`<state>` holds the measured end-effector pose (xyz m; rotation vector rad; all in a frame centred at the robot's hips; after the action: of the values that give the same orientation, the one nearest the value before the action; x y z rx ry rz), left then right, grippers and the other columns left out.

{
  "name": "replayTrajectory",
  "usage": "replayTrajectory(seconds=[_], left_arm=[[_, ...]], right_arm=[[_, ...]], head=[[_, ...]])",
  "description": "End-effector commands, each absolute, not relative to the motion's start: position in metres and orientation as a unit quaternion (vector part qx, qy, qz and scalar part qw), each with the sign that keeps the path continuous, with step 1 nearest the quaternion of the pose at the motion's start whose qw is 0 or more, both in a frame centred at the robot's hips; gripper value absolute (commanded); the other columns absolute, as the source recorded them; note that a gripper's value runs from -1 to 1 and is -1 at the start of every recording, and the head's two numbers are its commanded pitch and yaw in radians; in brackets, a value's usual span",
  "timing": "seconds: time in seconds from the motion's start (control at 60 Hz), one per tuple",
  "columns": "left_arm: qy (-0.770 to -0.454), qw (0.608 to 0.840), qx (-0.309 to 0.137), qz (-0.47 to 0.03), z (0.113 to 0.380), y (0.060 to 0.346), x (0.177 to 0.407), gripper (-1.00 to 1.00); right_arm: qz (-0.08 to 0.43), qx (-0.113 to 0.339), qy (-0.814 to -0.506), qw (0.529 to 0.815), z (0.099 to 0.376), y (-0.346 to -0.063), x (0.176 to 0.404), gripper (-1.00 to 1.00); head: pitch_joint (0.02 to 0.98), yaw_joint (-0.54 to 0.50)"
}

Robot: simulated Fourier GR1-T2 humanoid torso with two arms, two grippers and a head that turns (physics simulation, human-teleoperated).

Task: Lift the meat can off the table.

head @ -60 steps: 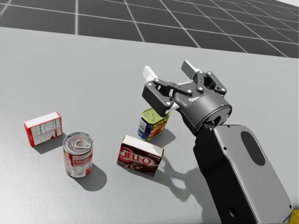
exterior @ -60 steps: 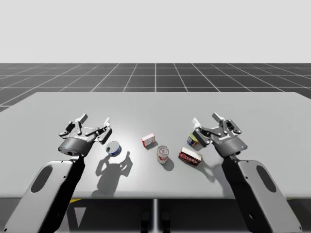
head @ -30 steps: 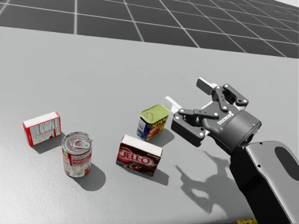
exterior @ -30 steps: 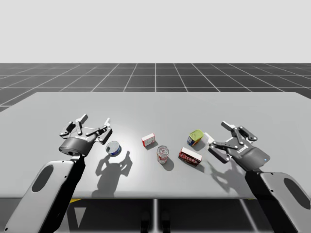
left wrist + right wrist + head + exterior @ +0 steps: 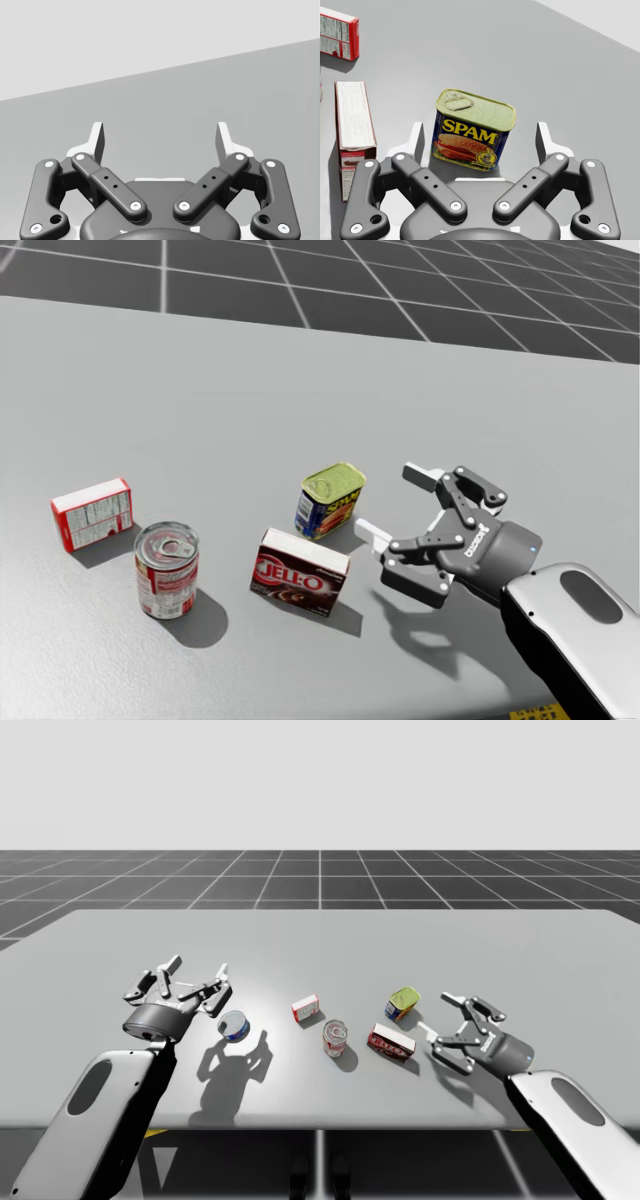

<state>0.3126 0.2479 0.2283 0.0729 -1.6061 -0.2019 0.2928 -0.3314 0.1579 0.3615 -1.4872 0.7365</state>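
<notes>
The meat can (image 5: 330, 500) stands upright on the table (image 5: 200, 370), just ahead of the robot's right gripper (image 5: 392, 503) and clear of its fingers, which are spread wide. Its left gripper (image 5: 197, 966) is spread too. In the right wrist view a white-topped box (image 5: 351, 135) lies partly hidden behind one finger's linkage.

My right gripper (image 5: 392, 502) nears the can (image 5: 330, 498)
It has left its place above the can, swung out to the right and sunk low, its open fingers now level with the can's side.
</notes>
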Motion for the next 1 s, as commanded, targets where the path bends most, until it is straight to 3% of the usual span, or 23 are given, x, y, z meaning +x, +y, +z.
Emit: replayTrajectory(seconds=[0.017, 0.267, 0.833, 1.0], left_arm=[[-0.718, 0.689, 0.033, -0.09, 0.228, 0.248, 0.313, -1.0], [-0.718, 0.689, 0.032, -0.09, 0.228, 0.248, 0.313, -1.0], [-0.719, 0.688, 0.029, -0.089, 0.229, 0.247, 0.312, -1.0], [-0.72, 0.688, 0.029, -0.089, 0.229, 0.247, 0.312, -1.0]], right_arm=[[0.34, 0.18, -0.659, 0.646, 0.136, -0.331, 0.301, -1.0], [0.338, 0.182, -0.627, 0.678, 0.122, -0.319, 0.311, -1.0], [0.274, 0.187, -0.596, 0.731, 0.12, -0.298, 0.325, -1.0], [0.26, 0.17, -0.593, 0.743, 0.123, -0.29, 0.327, -1.0]], head=[[0.752, -0.32], [0.751, -0.31], [0.754, -0.31], [0.754, -0.31]])
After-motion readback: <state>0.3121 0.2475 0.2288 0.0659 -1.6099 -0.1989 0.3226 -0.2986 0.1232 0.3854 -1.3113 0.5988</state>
